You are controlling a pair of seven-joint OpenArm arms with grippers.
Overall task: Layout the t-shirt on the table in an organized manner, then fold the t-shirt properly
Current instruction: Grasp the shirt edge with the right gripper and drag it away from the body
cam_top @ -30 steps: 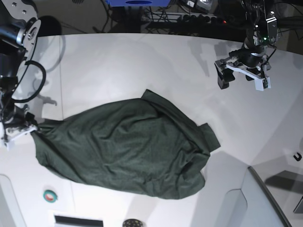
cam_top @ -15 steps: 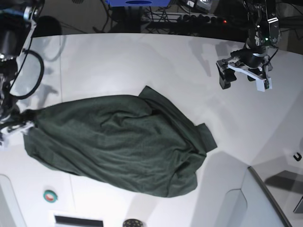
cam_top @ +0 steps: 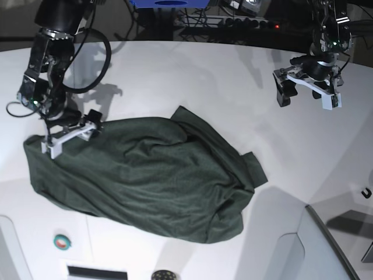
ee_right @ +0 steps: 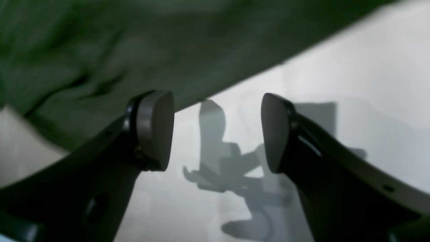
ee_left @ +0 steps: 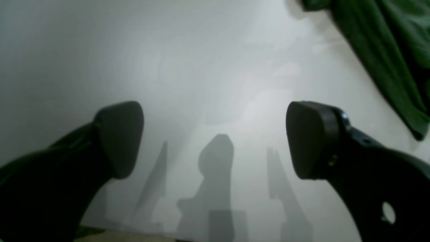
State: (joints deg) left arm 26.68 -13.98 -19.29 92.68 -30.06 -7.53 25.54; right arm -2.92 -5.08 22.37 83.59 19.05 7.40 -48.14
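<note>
The dark green t-shirt point(cam_top: 145, 175) lies bunched and wrinkled in the middle of the white table point(cam_top: 175, 76), stretched out toward the left. My right gripper point(cam_top: 69, 133) hovers open over the shirt's upper left edge. In the right wrist view the right gripper point(ee_right: 218, 131) has only bare table between its fingers, with the t-shirt point(ee_right: 100, 50) lying just beyond them. My left gripper point(cam_top: 307, 96) hangs open over bare table at the far right, well away from the cloth. The left wrist view shows the left gripper point(ee_left: 215, 141) wide apart and the t-shirt point(ee_left: 386, 50) at the top right corner.
A small green round button point(cam_top: 62, 241) and a dark round fitting point(cam_top: 162, 275) sit near the front edge. A grey raised panel point(cam_top: 326, 245) fills the front right corner. Cables and a power strip point(cam_top: 250, 23) run behind the table's back edge.
My right gripper opened, let go of the shirt's left end and moved up and back over it. The shirt's left end settled flat on the table. The left arm shifted slightly to the right.
</note>
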